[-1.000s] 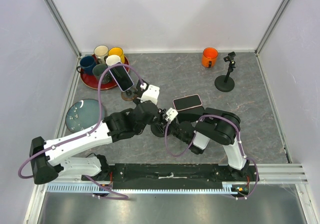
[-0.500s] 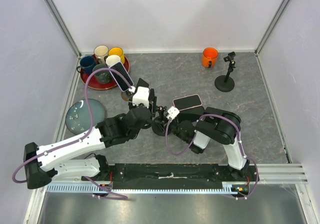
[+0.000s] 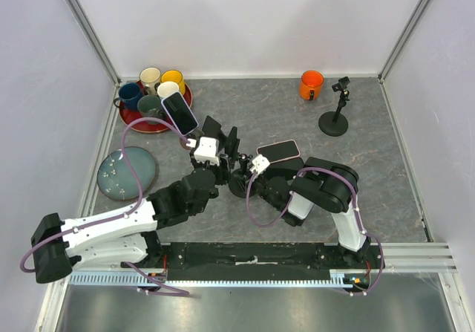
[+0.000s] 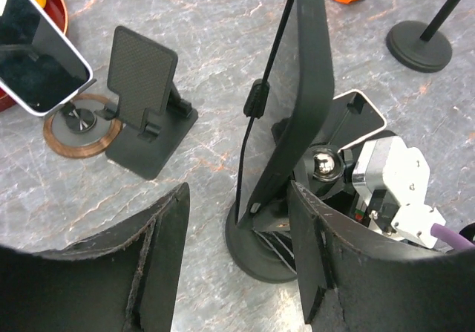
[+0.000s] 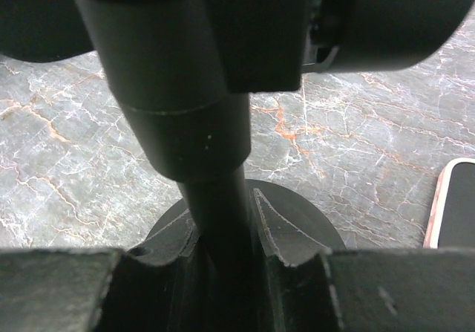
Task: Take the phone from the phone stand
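Two wrist views settle what the top view crowds together. The left wrist view shows the dark phone [image 4: 297, 102] standing on edge in the phone stand [image 4: 256, 254] at mid-frame. It sits between the spread fingers of the left gripper [image 4: 237, 191], which is released. The right wrist view shows the right gripper [image 5: 219, 254] clenched around the stand's post at lower centre.

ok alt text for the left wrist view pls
A dark phone stands edge-on in a round-based stand between the left hand's open fingers. Behind it on the marble table sit an empty black folding stand and, far left, a white-edged phone.
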